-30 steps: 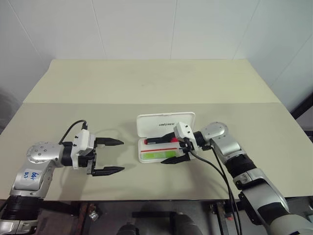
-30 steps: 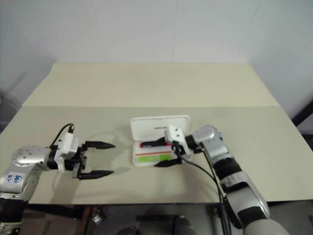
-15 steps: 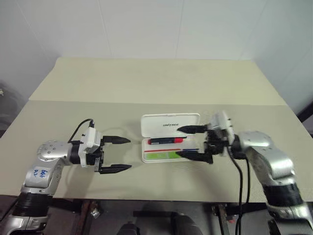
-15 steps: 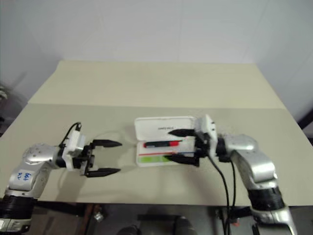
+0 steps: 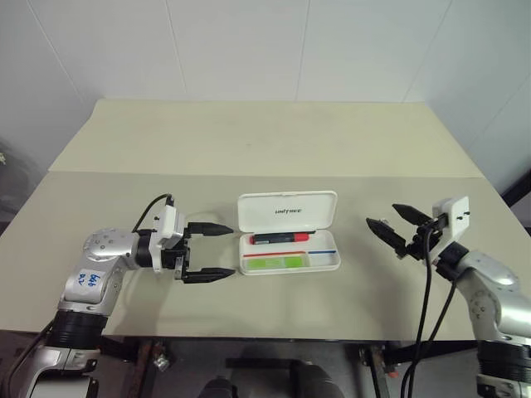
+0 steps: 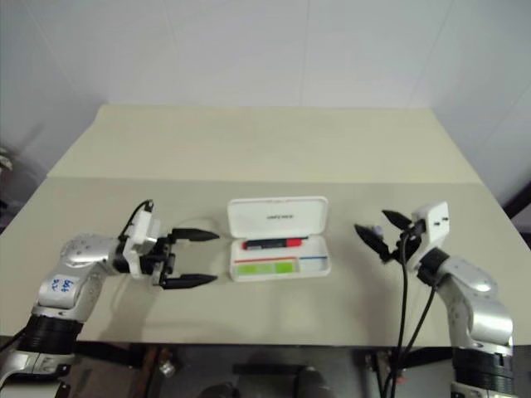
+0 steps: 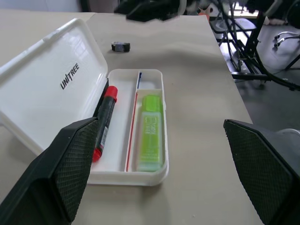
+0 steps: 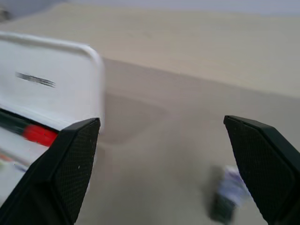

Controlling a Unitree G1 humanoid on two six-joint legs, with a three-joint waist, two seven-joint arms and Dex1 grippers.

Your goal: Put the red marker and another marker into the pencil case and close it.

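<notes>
Fingers, left: left gripper [image 5: 207, 251] spread wide and empty, level, pointing at the pencil case from just beside its left end.
Fingers, right: right gripper [image 5: 390, 227] also apart and empty, well off the case's right end.
Case: pencil case [image 5: 288, 211] open on the tabletop [image 5: 249, 149], lid tipped back toward the far side.
Contents: red marker [image 7: 104, 119] in the rear channel, green highlighter [image 7: 151, 131] in the front one; both lie flat.
Remaining: picking up the small grey object by the right gripper, then closing, by judgement.
Risk: a one-sided push could slide the light case instead of folding the lid; fingers could catch the tray rim.
Surroundings: small grey object [image 7: 121, 46] on the tabletop beyond the case, clear of the lid's swing.
</notes>
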